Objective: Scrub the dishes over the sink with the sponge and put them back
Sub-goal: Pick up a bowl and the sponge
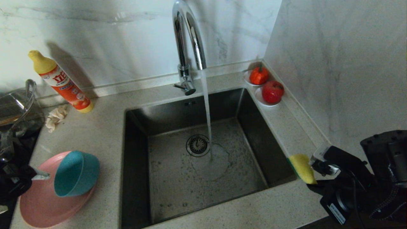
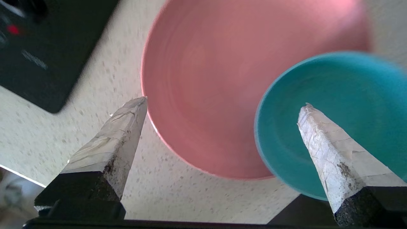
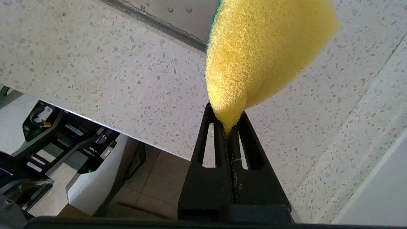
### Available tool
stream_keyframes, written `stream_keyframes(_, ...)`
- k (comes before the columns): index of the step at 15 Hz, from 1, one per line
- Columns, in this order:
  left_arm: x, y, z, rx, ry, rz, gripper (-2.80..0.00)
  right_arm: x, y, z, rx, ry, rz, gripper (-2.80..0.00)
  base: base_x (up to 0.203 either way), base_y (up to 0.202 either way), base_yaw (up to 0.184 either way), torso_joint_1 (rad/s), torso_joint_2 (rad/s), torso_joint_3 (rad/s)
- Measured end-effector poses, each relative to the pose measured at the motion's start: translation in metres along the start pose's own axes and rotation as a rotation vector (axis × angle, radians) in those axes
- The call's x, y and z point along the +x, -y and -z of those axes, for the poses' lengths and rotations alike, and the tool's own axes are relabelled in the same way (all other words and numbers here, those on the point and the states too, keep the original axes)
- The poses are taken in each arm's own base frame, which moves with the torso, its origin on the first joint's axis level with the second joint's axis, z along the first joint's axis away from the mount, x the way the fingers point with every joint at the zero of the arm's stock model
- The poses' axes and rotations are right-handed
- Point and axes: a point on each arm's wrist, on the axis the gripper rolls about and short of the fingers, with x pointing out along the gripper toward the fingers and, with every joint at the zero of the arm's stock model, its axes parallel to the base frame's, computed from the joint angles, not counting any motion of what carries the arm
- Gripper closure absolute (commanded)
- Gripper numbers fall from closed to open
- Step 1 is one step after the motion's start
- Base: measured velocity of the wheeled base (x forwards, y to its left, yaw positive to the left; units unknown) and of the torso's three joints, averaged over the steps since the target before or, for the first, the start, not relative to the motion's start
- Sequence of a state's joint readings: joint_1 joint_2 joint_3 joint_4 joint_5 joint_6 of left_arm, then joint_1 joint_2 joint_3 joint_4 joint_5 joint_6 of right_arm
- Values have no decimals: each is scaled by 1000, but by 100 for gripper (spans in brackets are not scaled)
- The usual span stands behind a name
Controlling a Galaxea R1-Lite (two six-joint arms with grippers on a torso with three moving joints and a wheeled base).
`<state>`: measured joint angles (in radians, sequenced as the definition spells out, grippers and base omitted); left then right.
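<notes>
1. The pink plate (image 1: 41,203) lies on the worktop beside the sink (image 1: 197,152), with the teal bowl (image 1: 76,173) tipped on it.
2. The left gripper (image 2: 222,105) hovers by both dishes, fingers (image 2: 124,127) spread wide, one on each side of the plate's rim, the other over the bowl.
3. The right gripper (image 3: 228,127) waits at the sink's opposite corner, fingers pressed onto the sponge (image 3: 264,51).
4. The bowl looks light, rigid and slick; its raised rim seems the best place to hold.
5. The sponge is soft and squashes where pinched.
</notes>
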<state>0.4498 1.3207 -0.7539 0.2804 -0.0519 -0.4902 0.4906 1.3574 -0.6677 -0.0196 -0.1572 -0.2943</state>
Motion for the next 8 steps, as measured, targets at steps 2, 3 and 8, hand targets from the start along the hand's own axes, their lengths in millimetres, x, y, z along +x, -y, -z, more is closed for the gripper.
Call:
stream_keyframes(2, 8, 1, 2, 3, -26, -2, -280, -1, 0, 0, 1, 3, 1, 0, 0, 0, 0, 0, 0, 0)
stream_keyframes(3, 12, 2, 0, 1, -22, 6, -280, -1, 0, 0, 1, 5, 1, 0, 0, 0, 0, 0, 0, 0)
stream_keyframes(8, 20, 4, 2, -13, -73, 47, -280, -2, 0, 0, 3, 8, 1, 0, 0, 0, 0, 0, 0, 0)
